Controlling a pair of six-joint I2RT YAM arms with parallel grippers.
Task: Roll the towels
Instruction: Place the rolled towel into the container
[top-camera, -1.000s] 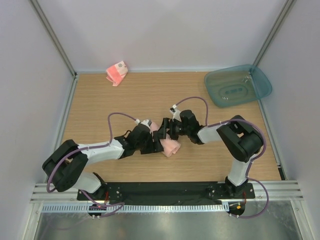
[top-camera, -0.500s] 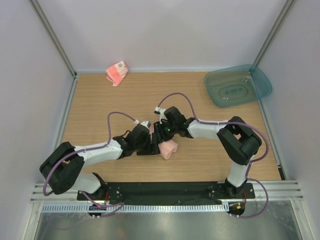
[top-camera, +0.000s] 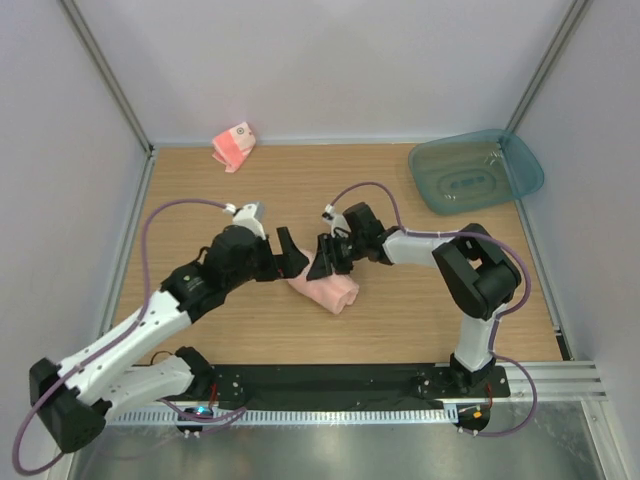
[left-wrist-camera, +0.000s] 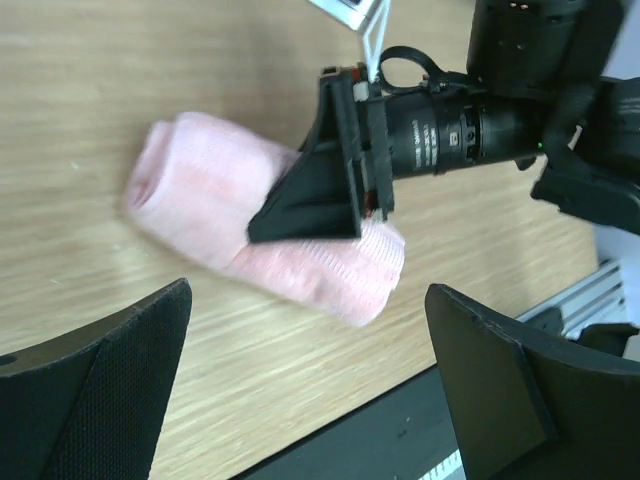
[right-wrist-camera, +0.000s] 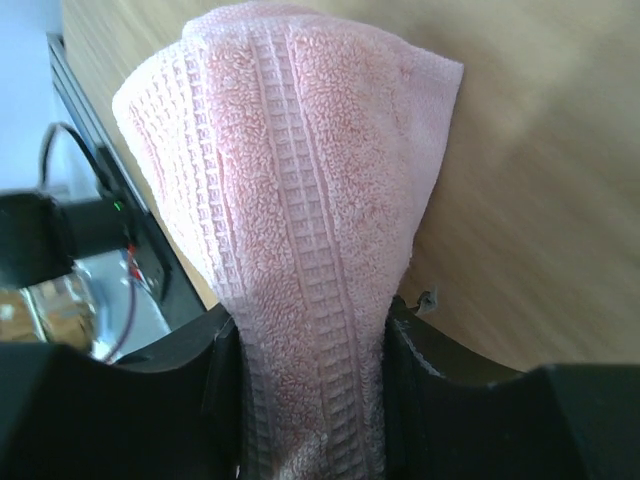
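One towel (right-wrist-camera: 300, 200) between right gripper (right-wrist-camera: 312, 345) jaws

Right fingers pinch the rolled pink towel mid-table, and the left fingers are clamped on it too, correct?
Not quite. The left fingers are open and clear of the rolled towel, as the left wrist view shows. The right fingers do pinch it mid-table.

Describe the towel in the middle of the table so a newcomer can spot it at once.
Start at the wooden table; near its centre lies a rolled pink towel, pinched around its middle by the right gripper. Unlike the striped towel crumpled in the far left corner, it is plain, pale and rolled into a log.
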